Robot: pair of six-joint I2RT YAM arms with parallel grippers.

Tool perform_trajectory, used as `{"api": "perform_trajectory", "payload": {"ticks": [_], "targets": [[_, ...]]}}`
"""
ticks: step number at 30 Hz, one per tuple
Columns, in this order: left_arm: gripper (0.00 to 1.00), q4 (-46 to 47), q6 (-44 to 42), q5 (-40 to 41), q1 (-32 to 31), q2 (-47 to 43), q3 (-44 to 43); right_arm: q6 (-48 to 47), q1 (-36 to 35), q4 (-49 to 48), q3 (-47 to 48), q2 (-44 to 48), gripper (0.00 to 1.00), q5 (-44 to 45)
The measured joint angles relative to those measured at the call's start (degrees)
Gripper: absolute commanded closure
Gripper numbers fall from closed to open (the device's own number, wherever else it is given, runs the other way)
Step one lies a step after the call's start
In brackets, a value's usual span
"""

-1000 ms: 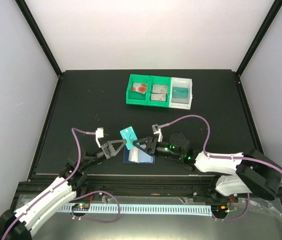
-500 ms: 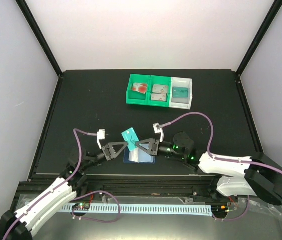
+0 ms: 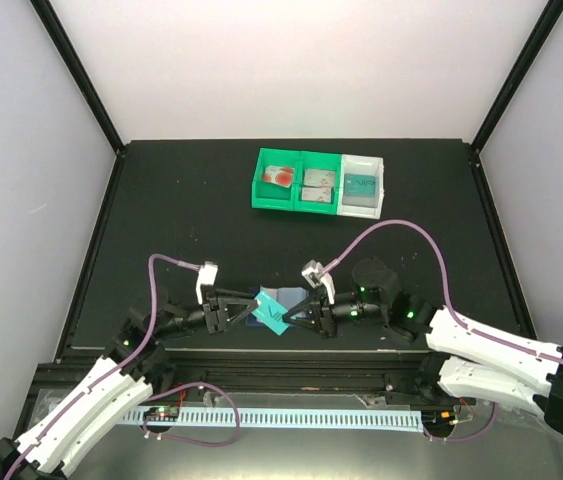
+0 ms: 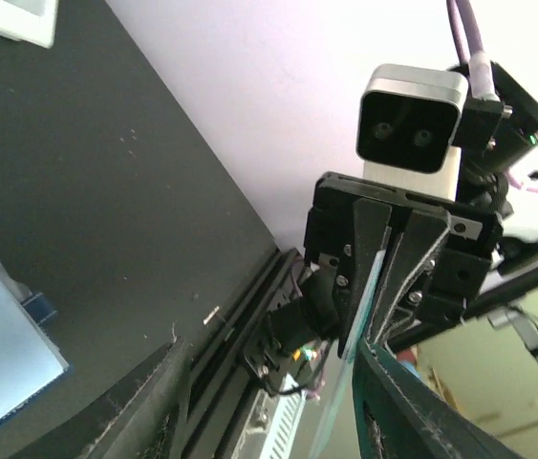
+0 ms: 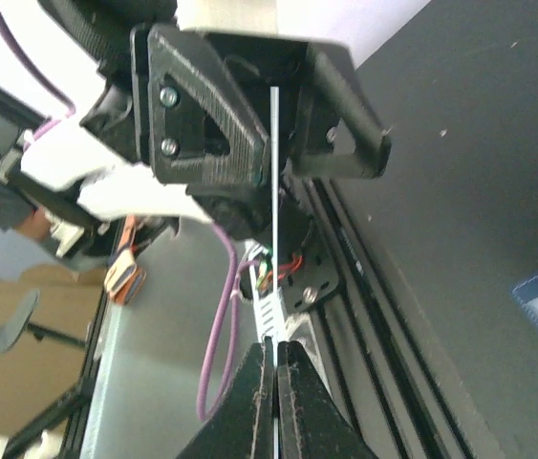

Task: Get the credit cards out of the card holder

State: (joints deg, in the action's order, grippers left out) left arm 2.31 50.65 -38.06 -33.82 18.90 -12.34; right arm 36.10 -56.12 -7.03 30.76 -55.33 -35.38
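Our right gripper was clamped on the thin teal card, held over the navy card holder, pale blue pocket up, on the table. Our left gripper stood with jaws parted around the card's other end.

The table is a flat, matte black top; pale walls and black posts bound it at the back and sides, and a black rail runs along its near edge; the left wrist view shows a few pale specks on it. Two green trays stand side by side, touching, at the far middle; a white tray sits against their right side, in the same row. The card holder lies open and flat near the front edge, about centre, well apart from the trays; its pale blue inside faces up, with a navy border round it; part of it is hidden.
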Motion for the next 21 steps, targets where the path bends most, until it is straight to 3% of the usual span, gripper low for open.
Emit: {"api": "perform_trajectory", "payload": {"ticks": [6, 14, 19, 21], "targets": [[0.62, -1.5, -5.2, -7.9, 0.0, 2.9, -1.7, -7.9, 0.0, 10.2, 2.3, 1.5, 0.98, -4.7], [0.98, -2.3, -8.2, -14.3, 0.0, 6.9, -2.7, -11.5, 0.0, 13.7, 2.3, 0.5, 0.95, -6.9], [0.98, -1.4, -8.7, -16.5, 0.0, 8.1, -2.7, -12.0, 0.1, 14.8, 2.3, 0.4, 0.90, -6.5], [0.99, -0.5, -8.5, -16.9, 0.0, 8.4, -2.6, -12.0, 0.1, 15.1, 2.3, 0.4, 0.82, -5.6]]}}
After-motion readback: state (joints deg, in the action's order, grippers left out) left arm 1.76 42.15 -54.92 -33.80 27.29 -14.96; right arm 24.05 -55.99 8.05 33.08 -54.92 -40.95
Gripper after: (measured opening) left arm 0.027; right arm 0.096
